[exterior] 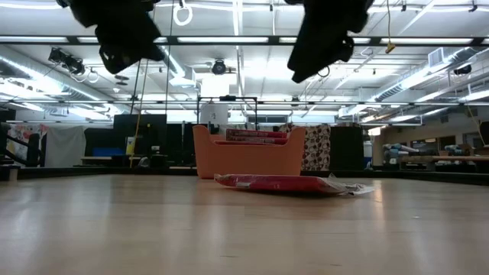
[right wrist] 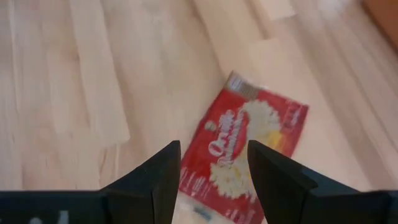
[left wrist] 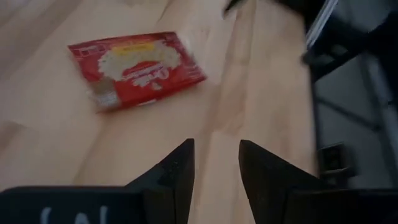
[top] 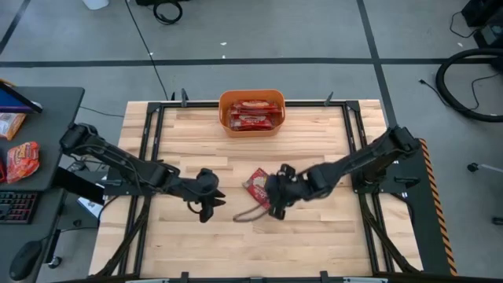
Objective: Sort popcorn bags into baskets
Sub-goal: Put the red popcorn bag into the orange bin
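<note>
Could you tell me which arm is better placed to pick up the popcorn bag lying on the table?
Right. The right gripper hangs open directly above the popcorn bag, while the left gripper is off to the side.

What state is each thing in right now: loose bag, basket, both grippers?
Loose popcorn bag: lying flat on the table, picture side up, not held.
Orange basket: upright at the table's far edge, holding several red bags.
Right gripper: open, empty, raised above the loose bag.
Left gripper: open, empty, raised over bare table beside the bag.
</note>
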